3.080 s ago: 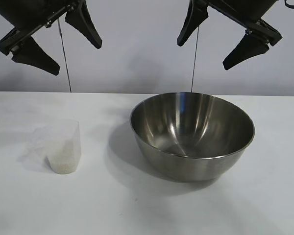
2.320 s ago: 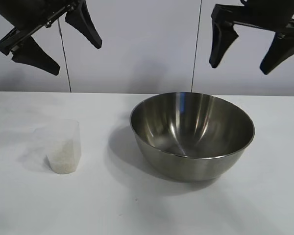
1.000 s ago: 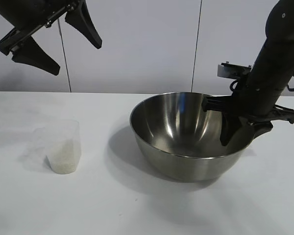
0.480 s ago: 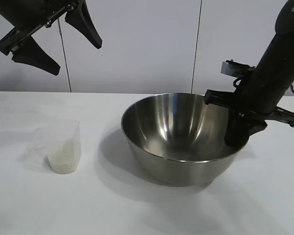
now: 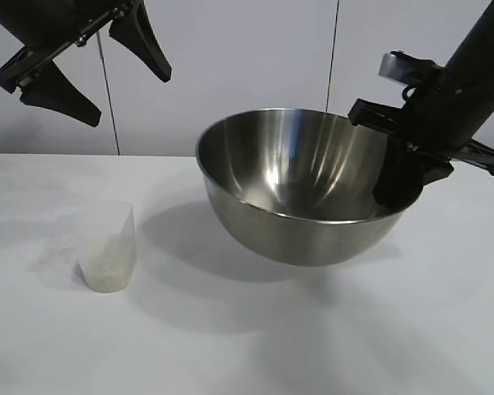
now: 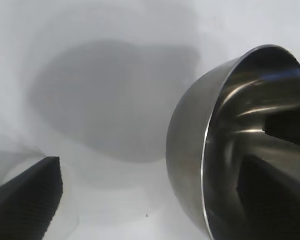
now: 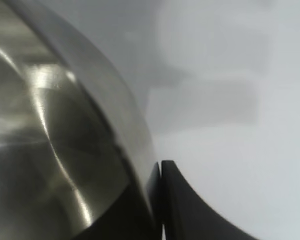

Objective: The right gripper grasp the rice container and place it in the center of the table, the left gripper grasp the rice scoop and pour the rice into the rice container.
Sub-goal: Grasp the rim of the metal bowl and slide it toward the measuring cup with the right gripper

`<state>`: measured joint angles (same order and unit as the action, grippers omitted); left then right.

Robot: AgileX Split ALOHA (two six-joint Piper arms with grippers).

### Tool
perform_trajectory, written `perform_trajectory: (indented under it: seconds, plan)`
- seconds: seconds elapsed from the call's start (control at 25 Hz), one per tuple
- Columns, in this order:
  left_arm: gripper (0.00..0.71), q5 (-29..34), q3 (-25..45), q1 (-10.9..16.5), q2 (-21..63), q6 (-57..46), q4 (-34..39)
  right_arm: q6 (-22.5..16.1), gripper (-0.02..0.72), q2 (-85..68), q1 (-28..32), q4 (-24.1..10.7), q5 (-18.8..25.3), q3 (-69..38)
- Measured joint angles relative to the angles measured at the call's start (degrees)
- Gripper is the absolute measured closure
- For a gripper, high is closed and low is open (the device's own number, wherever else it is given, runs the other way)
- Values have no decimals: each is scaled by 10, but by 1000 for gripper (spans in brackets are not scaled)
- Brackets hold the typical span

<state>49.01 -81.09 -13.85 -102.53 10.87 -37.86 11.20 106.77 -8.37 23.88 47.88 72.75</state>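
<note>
**1 bowl in the air, scoop untouched**

1 wall of the rice container [image 5: 300, 189] is pinched by the right gripper [image 5: 399, 183]: 1 finger is seen inside the rim and 1 outside it, pressed together on the steel at the bowl's 3 o'clock edge in the exterior view. The bowl is held clear of the table [image 5: 247, 346], tilted, with its shadow spread on the white surface beneath it and toward 9 o'clock. In the right wrist view the fingers [image 7: 172, 200] are seen closed tight against the rim.

At 9 o'clock from the bowl, well apart, the rice scoop [image 5: 107, 247] stands upright on the table with the rice [image 5: 105, 270] settled in its lower part. The left gripper [image 5: 86, 62] hangs above it at 11 o'clock of the exterior view, spread wide and holding nothing.

The grasp of the container is judged done and its transfer begun; setting it down at the centre, taking the scoop and pouring are all left.
</note>
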Motion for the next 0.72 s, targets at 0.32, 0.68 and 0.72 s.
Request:
perform_trajectory:
  seconds: [0.32, 0.68, 0.72]
  plan:
    - [24, 0, 0, 0, 0, 0, 0, 2, 693, 34, -67, -3, -33, 0]
    - [24, 0, 0, 0, 0, 0, 0, -25, 693, 52, -75, -54, -50, 0]
    - [24, 0, 0, 0, 0, 0, 0, -26, 693, 54, -75, -55, -50, 0]
